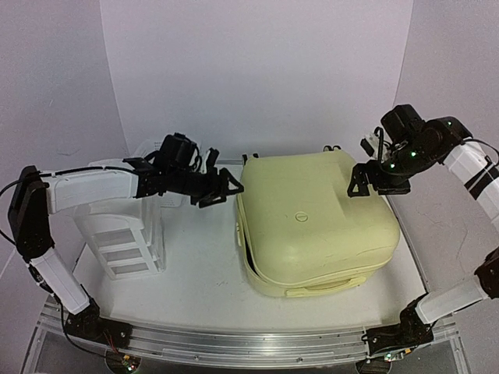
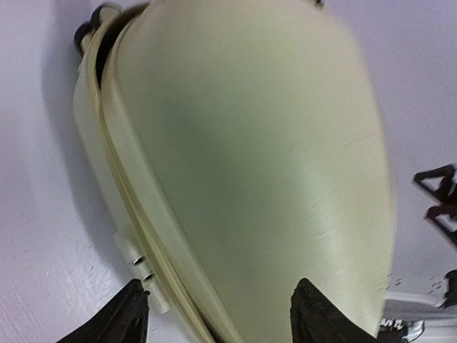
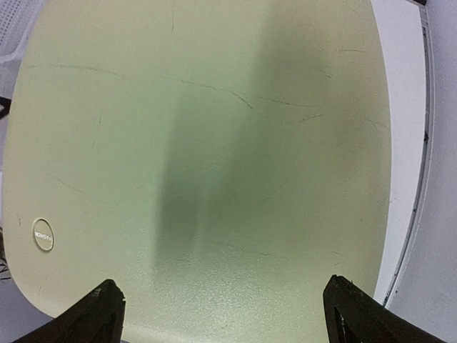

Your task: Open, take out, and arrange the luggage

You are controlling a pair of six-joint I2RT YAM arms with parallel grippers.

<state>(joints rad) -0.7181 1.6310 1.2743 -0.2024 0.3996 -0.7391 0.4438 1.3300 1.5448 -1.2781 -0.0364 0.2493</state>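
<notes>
The luggage (image 1: 316,218) is a pale-yellow hard-shell suitcase lying flat in the middle of the table, with small black wheels (image 1: 249,157) at its far side. Its seam (image 2: 121,186) runs along the left side and gapes slightly at the near left corner. My left gripper (image 1: 226,187) hovers at the suitcase's far left edge; the left wrist view shows it (image 2: 219,289) open, fingers astride the rim of the luggage (image 2: 250,143). My right gripper (image 1: 360,183) is at the far right edge, open (image 3: 223,286) above the lid of the luggage (image 3: 214,143), holding nothing.
A white plastic drawer unit (image 1: 117,226) stands left of the suitcase, under my left forearm. A white mesh basket (image 1: 187,160) sits behind the left gripper. The table's metal rail (image 3: 421,143) runs along the near edge.
</notes>
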